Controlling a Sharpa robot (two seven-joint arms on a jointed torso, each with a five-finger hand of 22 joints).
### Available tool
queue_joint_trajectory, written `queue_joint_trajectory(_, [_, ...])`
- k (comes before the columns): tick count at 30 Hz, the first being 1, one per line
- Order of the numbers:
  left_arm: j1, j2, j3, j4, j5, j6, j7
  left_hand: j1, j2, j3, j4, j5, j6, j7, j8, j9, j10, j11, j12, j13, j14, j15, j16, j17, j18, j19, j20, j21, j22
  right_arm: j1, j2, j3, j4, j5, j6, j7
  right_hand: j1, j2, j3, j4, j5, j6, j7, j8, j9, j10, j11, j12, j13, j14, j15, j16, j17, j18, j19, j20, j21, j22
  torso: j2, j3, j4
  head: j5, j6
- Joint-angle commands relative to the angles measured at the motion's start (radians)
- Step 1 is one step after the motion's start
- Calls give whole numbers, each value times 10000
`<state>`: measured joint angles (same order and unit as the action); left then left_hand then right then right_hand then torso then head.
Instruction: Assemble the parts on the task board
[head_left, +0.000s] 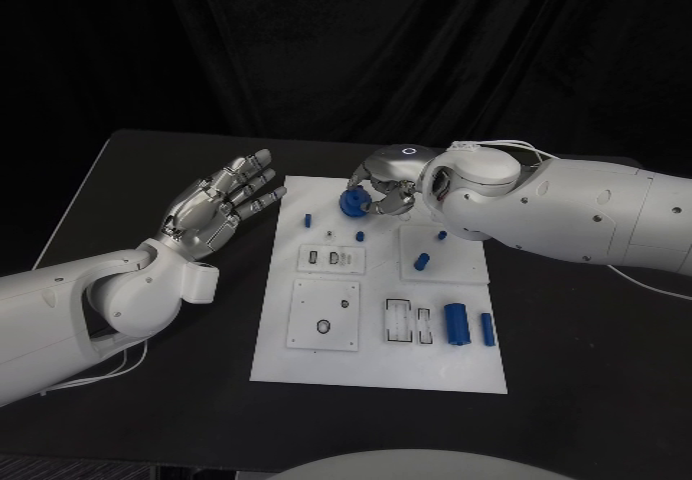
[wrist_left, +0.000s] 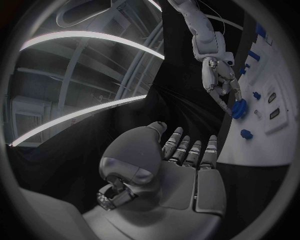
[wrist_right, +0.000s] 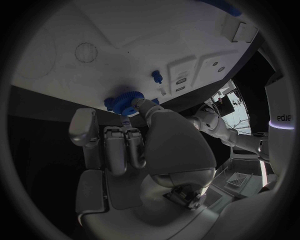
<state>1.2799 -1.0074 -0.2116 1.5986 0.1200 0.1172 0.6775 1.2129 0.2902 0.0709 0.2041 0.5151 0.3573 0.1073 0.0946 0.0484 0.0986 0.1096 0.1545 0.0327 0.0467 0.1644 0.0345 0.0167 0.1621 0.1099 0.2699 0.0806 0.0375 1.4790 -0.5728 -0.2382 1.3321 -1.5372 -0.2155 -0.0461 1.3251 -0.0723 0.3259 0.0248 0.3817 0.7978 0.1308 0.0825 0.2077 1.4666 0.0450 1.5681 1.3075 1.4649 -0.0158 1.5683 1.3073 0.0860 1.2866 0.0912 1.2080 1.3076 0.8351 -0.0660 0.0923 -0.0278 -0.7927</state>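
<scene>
The white task board (head_left: 378, 368) lies in the middle of the black table. My right hand (head_left: 387, 192) hovers over the board's far edge and pinches a blue gear (head_left: 351, 203) in its fingertips. The right wrist view shows the gear (wrist_right: 124, 100) held close against the board (wrist_right: 156, 35), near a small blue peg (wrist_right: 156, 76). My left hand (head_left: 216, 205) is open, palm sideways with fingers spread, above the table left of the board. From the left wrist, the left hand (wrist_left: 181, 165) is empty, and the right hand (wrist_left: 220, 82) holds the gear (wrist_left: 239, 109).
Small blue pegs (head_left: 309, 217) (head_left: 359, 236) stand on the board's far part; another blue piece (head_left: 421, 262) sits at mid-right. Two blue cylinders (head_left: 456, 323) (head_left: 488, 328) lie near the right edge. White plates with slots (head_left: 330, 258) (head_left: 325, 313) sit on the board's left half.
</scene>
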Motion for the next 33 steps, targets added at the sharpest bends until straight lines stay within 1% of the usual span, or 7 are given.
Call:
queue_joint_trajectory(1, [-3, 19, 7, -3, -32, 185, 121, -74, 4, 49, 6, 32, -9, 71, -27, 14, 2, 82, 54, 13, 22, 78, 41, 10, 132, -13, 55, -30, 15, -85, -67, -31, 59, -33, 167, -196, -76, -27, 16, 21, -30, 46, -5, 12, -15, 1038, -42, 25, 2630, 1058, -17, 24, 2633, 108, 14, 25, 0, 414, -2, 3, 0, -5, 1])
queue_joint_trajectory(9, [-4, 31, 7, -16, -32, 206, 108, -82, 2, 78, 2, 33, 14, 82, -21, 17, 7, 82, 64, 14, 26, 82, 44, 11, 131, -2, 60, -24, 18, -113, -140, -31, 108, -33, 130, -169, -67, -54, 16, 1, -117, -82, -92, -117, -112, 1042, -98, 27, 2633, 1058, -49, 25, 2633, 107, 44, 11, 6, 448, -6, 2, -25, 10, -9])
queue_joint_trajectory(13, [-5, 31, 7, -24, -32, 206, 101, -82, 3, 82, 2, 33, 8, 83, -22, 16, 5, 81, 62, 14, 25, 82, 44, 11, 131, 5, 61, -19, 21, -121, -137, -31, 101, -33, 162, -169, -42, -52, 29, -23, -164, -332, -353, -206, -264, 1022, -290, 17, 2620, 1058, -191, 24, 2632, 120, 45, -90, -38, 466, -6, 0, -23, 11, -23])
queue_joint_trajectory(18, [-5, 38, 7, -39, -32, 210, 93, -84, 3, 87, 2, 34, 10, 84, -22, 17, 7, 81, 65, 14, 28, 83, 46, 11, 131, 9, 61, -16, 22, -131, -103, -31, 86, -33, 224, -188, -41, -35, 35, -20, -188, -358, -464, -190, -309, 1007, -365, 9, 2609, 1049, -248, 16, 2616, 118, 58, -141, -41, 482, -7, 2, -16, 21, -51])
queue_joint_trajectory(20, [-5, 41, 7, -42, -32, 215, 90, -84, 3, 87, 2, 34, 10, 84, -22, 17, 7, 81, 65, 14, 28, 83, 46, 11, 131, 9, 61, -16, 22, -138, -73, -31, 72, -33, 255, -201, -41, -23, 35, -18, -238, -696, -510, -225, -421, 1002, -415, 6, 2606, 1052, -294, 19, 2621, 118, 61, -186, -55, 491, -5, -2, -4, 10, -56])
queue_joint_trajectory(25, [-6, 55, 7, -56, -32, 227, 86, -84, 3, 87, 2, 34, 10, 84, -22, 17, 7, 81, 65, 14, 28, 83, 46, 11, 131, 9, 61, -16, 22, -158, 19, -31, 20, -33, 215, -207, -71, 4, 18, 12, -377, -747, -524, -209, -477, 990, -447, 0, 2597, 1051, -335, 17, 2619, 115, 70, -233, -67, 505, -3, -10, 3, -7, -46])
queue_joint_trajectory(33, [-8, 73, 7, -87, -32, 248, 68, -87, 5, 105, 1, 37, 16, 89, -20, 18, 6, 83, 65, 14, 31, 85, 49, 13, 131, 18, 64, -10, 25, -169, 97, -30, -10, -33, -268, -236, -197, 56, -64, 129, -706, -653, -435, -174, -549, 957, -411, -17, 2574, 1035, -334, 2, 2589, 123, 39, -266, -169, 491, 0, -20, 15, -10, -37])
